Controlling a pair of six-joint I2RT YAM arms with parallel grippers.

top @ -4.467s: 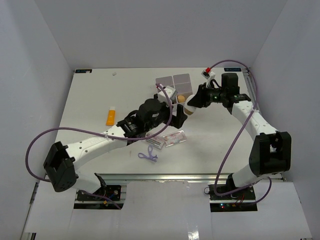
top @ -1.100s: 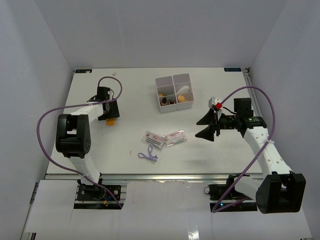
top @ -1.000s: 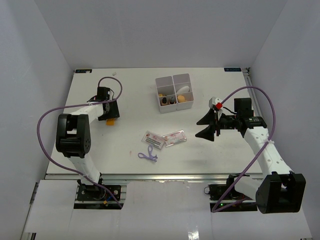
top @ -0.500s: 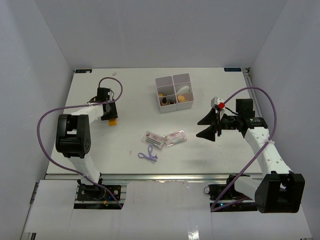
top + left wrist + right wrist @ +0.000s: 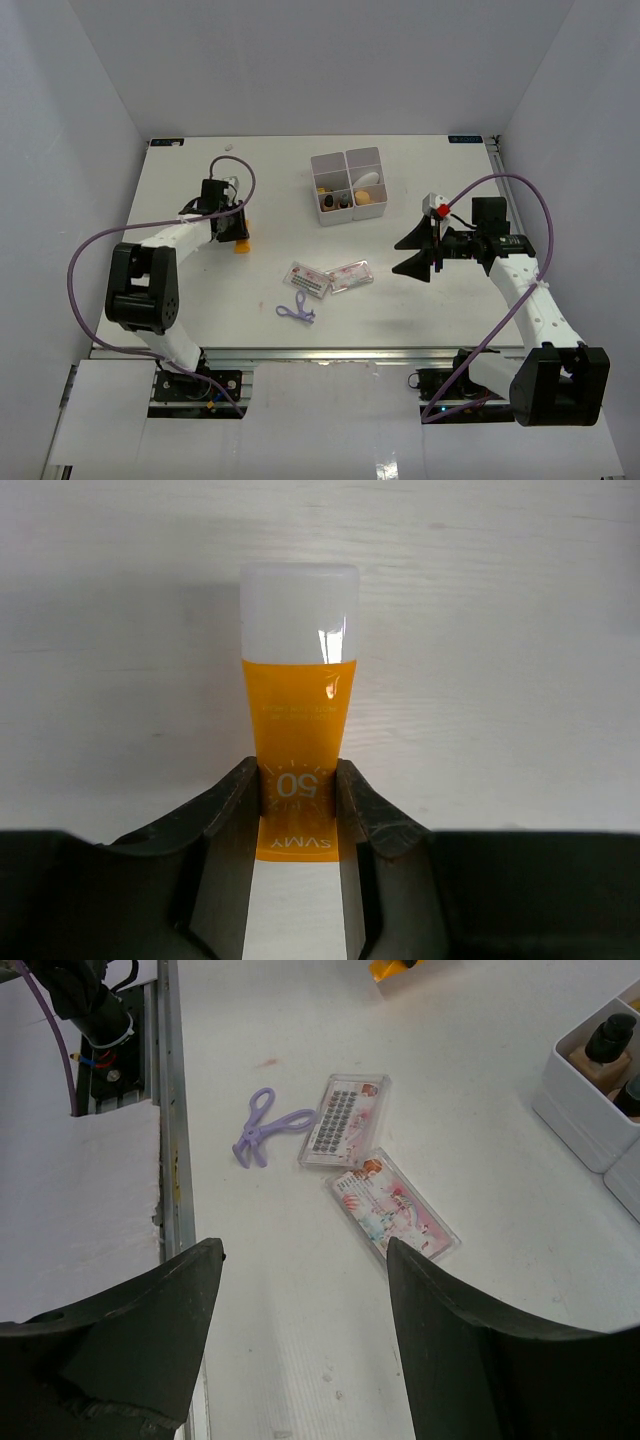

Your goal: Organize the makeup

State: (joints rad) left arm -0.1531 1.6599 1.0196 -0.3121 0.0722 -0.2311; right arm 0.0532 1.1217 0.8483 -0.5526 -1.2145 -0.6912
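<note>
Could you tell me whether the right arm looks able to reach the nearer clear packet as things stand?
Probably yes. The right hand hangs open, pointed at the nearer clear packet, and only bare table lies between them; the left hand is off gripping the orange tube.

Top view: left gripper (image 5: 232, 230) covers most of the tube (image 5: 241, 246), only its orange end pokes out. Box (image 5: 335, 218) contents too small to identify. Print on the packets (image 5: 308, 279) unreadable.
Left wrist: small print on tube blurred, only the big "50" and the "SVMY" below it legible. Gripper fingers run off the bottom edge.
Right wrist: box clipped by right edge, two compartments partly in frame. Tube cut by top edge. Right gripper (image 5: 303, 1250) fingers cut off at the bottom.
</note>
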